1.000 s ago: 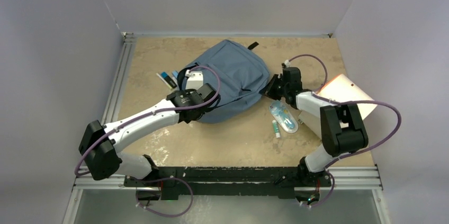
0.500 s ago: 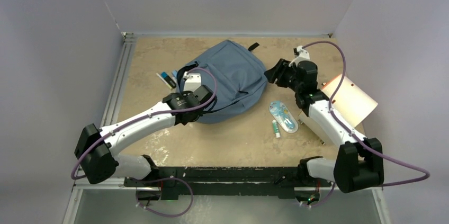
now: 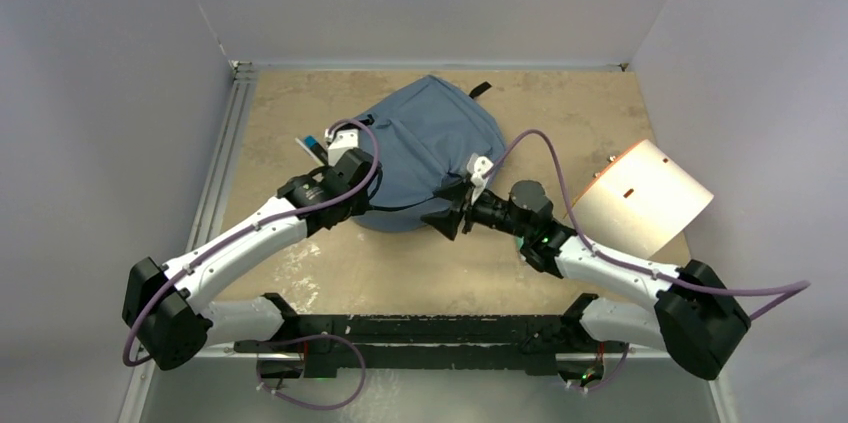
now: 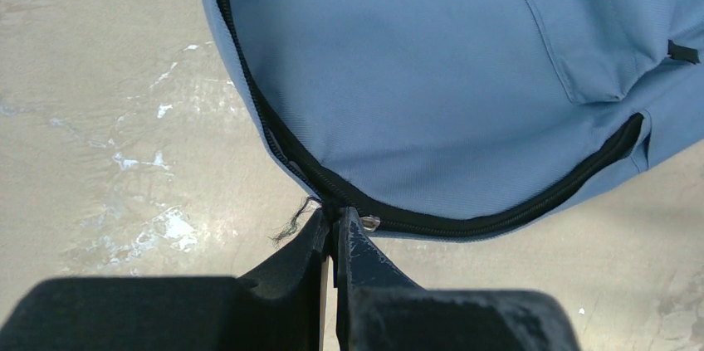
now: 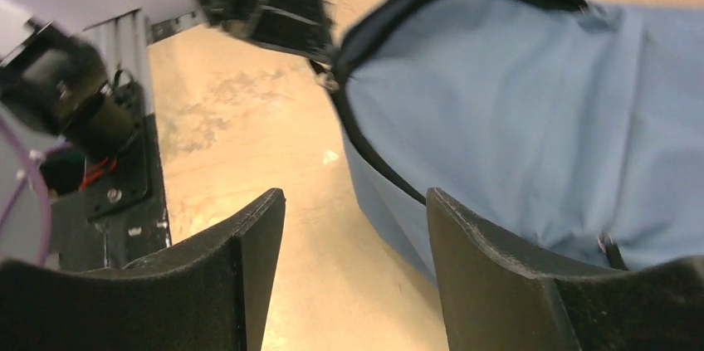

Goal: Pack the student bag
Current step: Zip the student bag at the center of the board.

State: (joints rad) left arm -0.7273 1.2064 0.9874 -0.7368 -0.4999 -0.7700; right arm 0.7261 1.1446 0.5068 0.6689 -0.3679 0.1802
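- Far left, I see a few small pen-like items (image 3: 314, 143) on the table (image 3: 270, 113), just beside the bag's left edge; too small to name
- My left gripper (image 4: 334, 225) is pinched tight on the student bag (image 3: 440, 138) at its near-left rim; the tips meet on the black zipper (image 4: 498, 220); a small metal pull (image 4: 370, 221) sits just beside them
- The bag lies mid-table, toward the far side; a pocket seam shows on its upper face
- My right gripper (image 5: 355, 202) hovers at the bag's near edge; jaws spread wide, gripping nothing
- Far right, the beige folder (image 3: 650, 193) lies apart from the bag
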